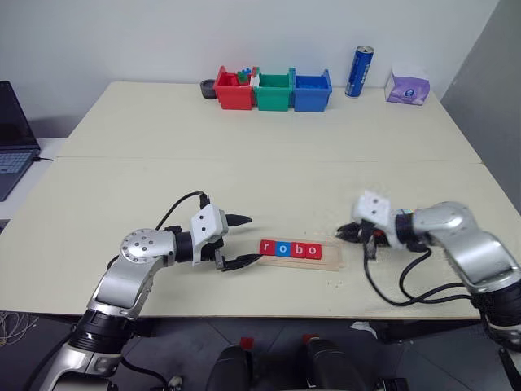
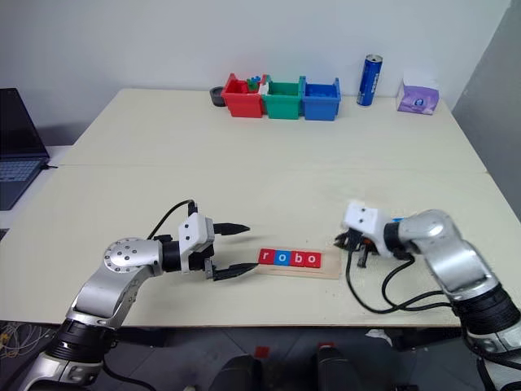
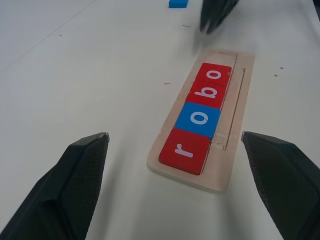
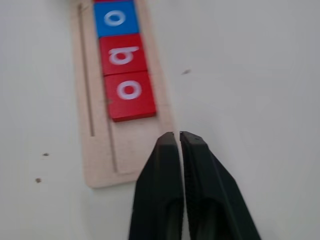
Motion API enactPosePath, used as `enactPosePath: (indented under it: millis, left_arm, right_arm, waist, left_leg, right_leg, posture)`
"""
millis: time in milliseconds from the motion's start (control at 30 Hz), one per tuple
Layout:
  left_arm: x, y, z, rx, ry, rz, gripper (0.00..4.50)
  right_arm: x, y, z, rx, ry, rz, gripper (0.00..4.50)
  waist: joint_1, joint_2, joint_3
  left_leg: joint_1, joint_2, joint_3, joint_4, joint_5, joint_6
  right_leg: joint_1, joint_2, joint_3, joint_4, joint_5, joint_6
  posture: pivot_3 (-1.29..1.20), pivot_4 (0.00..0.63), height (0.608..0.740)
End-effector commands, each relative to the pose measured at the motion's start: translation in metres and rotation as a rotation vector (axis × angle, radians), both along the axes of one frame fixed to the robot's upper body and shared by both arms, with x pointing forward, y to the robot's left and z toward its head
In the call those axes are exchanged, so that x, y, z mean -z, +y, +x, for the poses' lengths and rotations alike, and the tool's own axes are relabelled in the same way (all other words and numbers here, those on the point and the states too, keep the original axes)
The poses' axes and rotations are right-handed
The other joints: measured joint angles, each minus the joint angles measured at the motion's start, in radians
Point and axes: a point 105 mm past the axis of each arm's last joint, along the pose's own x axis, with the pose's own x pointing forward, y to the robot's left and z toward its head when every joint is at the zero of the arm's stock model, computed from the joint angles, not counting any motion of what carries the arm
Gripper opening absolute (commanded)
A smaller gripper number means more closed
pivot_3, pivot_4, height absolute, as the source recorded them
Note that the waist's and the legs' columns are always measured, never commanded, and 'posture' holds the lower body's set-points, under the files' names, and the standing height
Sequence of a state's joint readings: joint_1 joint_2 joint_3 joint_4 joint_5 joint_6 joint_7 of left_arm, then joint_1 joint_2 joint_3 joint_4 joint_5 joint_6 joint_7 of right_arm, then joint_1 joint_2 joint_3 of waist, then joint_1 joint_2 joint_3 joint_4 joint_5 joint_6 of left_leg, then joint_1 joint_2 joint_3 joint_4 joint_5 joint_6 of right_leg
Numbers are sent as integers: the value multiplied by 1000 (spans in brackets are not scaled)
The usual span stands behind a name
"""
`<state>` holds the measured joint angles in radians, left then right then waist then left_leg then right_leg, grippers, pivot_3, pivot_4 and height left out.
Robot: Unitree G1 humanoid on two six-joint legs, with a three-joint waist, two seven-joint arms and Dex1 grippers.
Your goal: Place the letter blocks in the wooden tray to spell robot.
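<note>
the left gripper point(image 1: 241, 241) stands wide open at the wooden tray point(image 3: 235, 131)'s end, empty; the right gripper point(image 4: 179, 142), fingers nearly together, holds nothing beside the other end; four letter blocks point(image 3: 200, 117) in the tray read "robo"; a blue block point(image 3: 178, 3) lies beyond on the table.

light: bright, even, diffuse | shadows: faint, soft beneath arms on bench point(image 1: 269, 163) | glare: none | blur: right wrist view soft throughout, fingers point(image 4: 200, 190) at bottom out of focus

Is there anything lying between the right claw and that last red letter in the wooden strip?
No: between the right gripper and the last red o tile lies just the wooden tray's bare end, seen in the right wrist view.
</note>
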<state>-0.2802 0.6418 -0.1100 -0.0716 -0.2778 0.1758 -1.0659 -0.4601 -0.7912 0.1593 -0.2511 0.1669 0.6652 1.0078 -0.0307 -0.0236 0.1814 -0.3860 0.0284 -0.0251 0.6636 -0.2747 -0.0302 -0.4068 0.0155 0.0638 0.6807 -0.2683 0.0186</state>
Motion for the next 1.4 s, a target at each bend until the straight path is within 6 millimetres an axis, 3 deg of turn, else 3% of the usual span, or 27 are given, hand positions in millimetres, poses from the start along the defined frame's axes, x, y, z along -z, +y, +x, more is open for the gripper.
enactPosePath:
  millis: [33,200,300,500,900,1000,1233,1400]
  left_arm:
    - [-10,-3,-3,3,-35,-24,4500]
    - [-9,-4,-5,11,-29,-26,4500]
    - [-9,-7,-4,26,-29,-23,4500]
    - [-9,-8,-3,43,-29,-19,4500]
    - [-9,-9,-3,50,-30,-19,4500]
    - [-9,-7,-2,47,-31,-16,4500]
    - [-9,-8,-1,43,-37,-17,4500]
    - [-6,-6,-4,42,-31,-15,4500]
  right_arm:
    - [-28,-30,13,227,-132,132,1648]
    - [-27,-79,23,609,-243,246,3462]
    - [-14,-105,27,834,-262,293,4422]
    - [7,-110,30,949,-174,389,4468]
    - [57,-111,34,999,-55,346,4468]
    - [66,-112,33,1007,-33,342,3864]
    - [72,-114,27,1051,-13,347,1449]
    - [61,-107,1,1101,-45,392,1454]
  waist:
    - [0,0,0]
    - [0,0,0]
    - [-2,0,0]
    - [-3,0,0]
    - [-2,1,0]
    - [-2,0,0]
    - [0,-2,-2]
    - [5,-2,-2]
  left_leg:
    - [0,0,0,0,0,0]
    - [0,0,1,0,0,0]
    - [0,0,1,0,0,0]
    - [1,-1,2,-1,0,0]
    - [1,-1,3,-1,0,0]
    - [1,-1,3,-1,0,0]
    - [2,-1,3,0,0,0]
    - [1,0,0,-1,0,0]
  right_leg:
    - [0,0,0,0,0,0]
    - [0,0,2,0,0,0]
    - [0,0,3,0,0,0]
    - [0,0,3,1,0,0]
    - [0,1,3,0,0,0]
    - [0,1,3,0,0,1]
    - [2,0,3,0,-1,2]
    - [2,0,3,0,-1,2]
  posture:
    - [0,150,740]
    - [0,150,740]
    - [0,150,740]
    - [0,150,740]
    - [0,150,740]
    - [0,150,740]
    - [0,150,740]
    - [0,150,740]
